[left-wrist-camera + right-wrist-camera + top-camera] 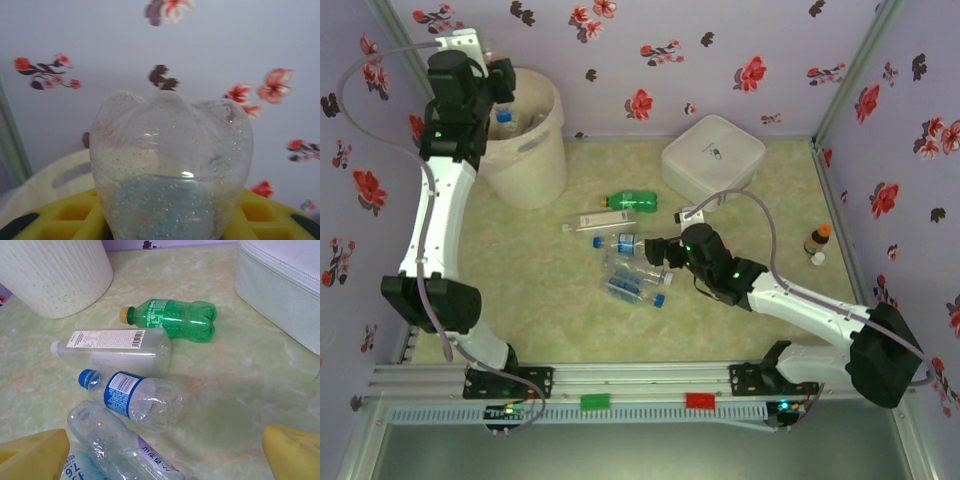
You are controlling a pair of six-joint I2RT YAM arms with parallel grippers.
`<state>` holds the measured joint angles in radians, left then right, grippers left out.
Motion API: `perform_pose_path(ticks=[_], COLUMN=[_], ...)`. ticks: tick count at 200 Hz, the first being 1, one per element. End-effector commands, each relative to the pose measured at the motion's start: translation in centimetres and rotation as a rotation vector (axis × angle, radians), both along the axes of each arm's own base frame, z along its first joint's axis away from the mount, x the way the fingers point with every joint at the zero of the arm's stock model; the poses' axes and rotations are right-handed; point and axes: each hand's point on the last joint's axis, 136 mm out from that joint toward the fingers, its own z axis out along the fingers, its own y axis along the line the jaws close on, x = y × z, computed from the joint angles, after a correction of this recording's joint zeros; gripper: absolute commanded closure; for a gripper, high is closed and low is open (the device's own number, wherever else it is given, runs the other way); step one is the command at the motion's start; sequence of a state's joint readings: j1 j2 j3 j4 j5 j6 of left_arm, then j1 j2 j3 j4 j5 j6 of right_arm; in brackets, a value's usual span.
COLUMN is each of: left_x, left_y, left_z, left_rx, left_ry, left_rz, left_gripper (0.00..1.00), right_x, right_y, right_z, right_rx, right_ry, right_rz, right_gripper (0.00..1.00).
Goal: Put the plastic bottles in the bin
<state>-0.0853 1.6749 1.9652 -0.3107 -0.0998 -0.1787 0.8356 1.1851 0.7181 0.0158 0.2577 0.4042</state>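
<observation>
Clear bottle (pixel 170 160) juts base-first from left pincer (pixel 170 222).

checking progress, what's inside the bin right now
In the bin, at least one bottle with blue on it shows. The left arm hangs over the opening, the left hand shut on a clear bottle, hiding the rest.

A clear bottle (pixel 172 165) sits very close, with its bumpy bottom at the top. Yellow fingers (pixel 60 220) squeeze it from the left and the right. Tiny drops cling inside it, and something blue shows low down. The cream bin (pixel 50 180) curves behind it on the left. The far wall (pixel 100 40) is purple with red flowers.
</observation>
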Motion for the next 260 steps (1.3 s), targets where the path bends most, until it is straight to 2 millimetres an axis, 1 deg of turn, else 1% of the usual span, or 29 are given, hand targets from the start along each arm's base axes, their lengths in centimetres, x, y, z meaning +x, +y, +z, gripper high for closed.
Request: perform_pose_path(ticks=[1, 13, 26, 47, 58, 67, 71, 76, 82, 89, 101, 114, 128, 144, 169, 182, 189, 198, 200, 203, 205, 207, 216, 220, 229, 231, 233, 236, 260], left_x=[2.3, 3.8, 5.3, 7.8, 8.9, 9.6, 10.0, 10.2, 10.6, 10.8, 10.9, 10.9, 10.6, 9.8, 7.9, 6.5, 5.7, 4.5, 4.1, 3.8, 3.4, 3.3, 1.6, 1.0, -0.8, -0.9, -1.5, -2.0, -6.0], left_y=[3.0, 3.4, 3.2, 3.1, 2.9, 2.7, 2.7, 2.6, 2.5, 2.5, 2.5, 2.5, 2.4, 2.0, 1.0, -0.2, -1.0, -2.4, -2.8, -3.2, -3.6, -4.0, -5.5, -6.3, -7.7, -8.1, -8.3, -8.8, -12.2], left_z=[0.3, -1.1, -2.6, -6.0, -7.7, -8.5, -9.2, -9.5, -10.2, -10.5, -10.8, -10.8, -10.1, -8.4, -5.0, -3.2, -2.6, -1.8, -1.2, -1.4, -1.0, -1.4, -0.7, -1.1, -1.1, -1.5, -1.2, -1.2, -4.4], left_rx=[0.043, 0.052, 0.08, 0.096, 0.099, 0.097, 0.095, 0.092, 0.09, 0.085, 0.069, 0.05, 0.024, -0.014, -0.087, -0.127, -0.143, -0.155, -0.157, -0.158, -0.159, -0.16, -0.161, -0.16, -0.16, -0.16, -0.161, -0.164, -0.175], left_ry=[-0.036, -0.014, 0.016, 0.091, 0.133, 0.158, 0.175, 0.187, 0.205, 0.215, 0.223, 0.221, 0.208, 0.178, 0.114, 0.074, 0.056, 0.029, 0.012, 0.009, -0.002, 0.001, -0.029, -0.026, -0.038, -0.031, -0.041, -0.045, -0.017], left_rz=[0.102, 0.109, 0.102, 0.092, 0.08, 0.071, 0.068, 0.066, 0.064, 0.063, 0.066, 0.071, 0.069, 0.057, 0.014, -0.037, -0.062, -0.105, -0.118, -0.13, -0.142, -0.153, -0.195, -0.215, -0.252, -0.26, -0.266, -0.279, -0.366], left_gripper=[0.66, 0.65, 0.64, 0.62, 0.59, 0.56, 0.54, 0.51, 0.44, 0.3, 0.02, 0.0, 0.0, 0.0, 0.0, 0.0, 0.0, 0.0, 0.0, 0.0, 0.0, 0.0, 0.0, 0.0, 0.0, 0.0, 0.0, 0.0, 0.0], right_x=[-0.2, -0.1, 0.0, 0.0, 0.0, -0.1, -0.2, -0.2, -0.3, -0.4, -0.6, -0.7, -0.9, -0.9, -0.9, -1.0, -1.0, -1.0, -1.1, -1.1, -1.1, -1.1, -1.2, -1.2, -1.2, -1.2, -1.2, -1.3, -1.7], right_y=[-0.5, -0.6, -0.6, -0.7, -0.8, -0.8, -0.8, -0.9, -1.0, -1.1, -1.4, -1.6, -1.9, -1.9, -1.6, -1.2, -1.0, -0.8, -0.7, -0.6, -0.5, -0.4, -0.2, -0.1, 0.2, 0.2, 0.2, 0.3, 1.0], right_z=[-0.2, -0.2, -0.1, -0.1, 0.0, 0.0, 0.0, 0.0, 0.1, 0.0, 0.0, 0.1, 0.1, 0.1, -0.2, -0.4, -0.5, -0.7, -0.7, -0.8, -0.8, -0.9, -1.1, -1.1, -1.3, -1.4, -1.3, -1.3, -1.8], right_rx=[-0.011, -0.022, -0.032, -0.045, -0.048, -0.05, -0.05, -0.052, -0.054, -0.059, -0.065, -0.066, -0.069, -0.068, -0.066, -0.063, -0.061, -0.063, -0.061, -0.061, -0.06, -0.062, -0.063, -0.062, -0.061, -0.061, -0.061, -0.059, -0.059], right_ry=[0.007, 0.008, 0.007, 0.009, 0.01, 0.012, 0.013, 0.015, 0.016, 0.02, 0.023, 0.022, 0.02, 0.019, 0.031, 0.043, 0.05, 0.06, 0.063, 0.066, 0.068, 0.071, 0.081, 0.084, 0.094, 0.096, 0.097, 0.099, 0.127], right_rz=[-0.009, -0.01, -0.009, -0.011, -0.012, -0.01, -0.01, -0.009, -0.009, -0.009, -0.01, -0.013, -0.017, -0.017, -0.007, 0.008, 0.014, 0.026, 0.029, 0.033, 0.036, 0.038, 0.049, 0.052, 0.061, 0.063, 0.065, 0.069, 0.106], right_gripper=[0.0, 0.0, 0.0, 0.0, 0.0, 0.0, 0.0, 0.0, 0.0, 0.0, 0.0, 0.01, 0.0, 0.0, 0.0, 0.0, 0.0, 0.0, 0.0, 0.0, 0.0, 0.0, 0.0, 0.0, 0.01, 0.0, 0.0, 0.0, 0.01])
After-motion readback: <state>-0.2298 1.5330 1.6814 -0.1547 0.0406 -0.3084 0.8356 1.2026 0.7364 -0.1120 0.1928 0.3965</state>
